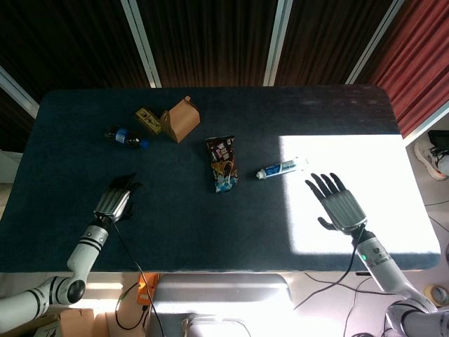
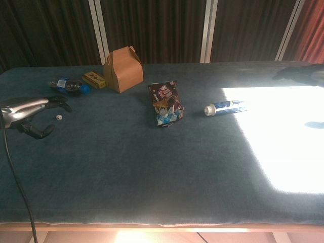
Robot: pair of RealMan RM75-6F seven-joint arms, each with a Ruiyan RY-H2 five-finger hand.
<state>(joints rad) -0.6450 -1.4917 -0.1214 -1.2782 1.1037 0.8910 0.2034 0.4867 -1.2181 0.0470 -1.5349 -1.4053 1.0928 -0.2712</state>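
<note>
Fingers of the left hand (image 1: pixel 116 199) hover loosely spread, holding nothing; the right hand (image 1: pixel 339 201) is splayed wide — also empty. Nearest the left hand, further back on the dark blue surface (image 1: pixel 175 225), lies a small blue-capped plastic bottle (image 1: pixel 126 137) — probably light, smooth, best gripped mid-body.

Head view steeply down from above, chest view low and level, both across the same table (image 1: pixel 210 210).

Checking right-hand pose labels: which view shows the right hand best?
Head view: the whole right hand shows from above, fingers spread, holding nothing, beside the toothpaste tube. Chest view catches only a dark sliver at the frame's right edge.
</note>
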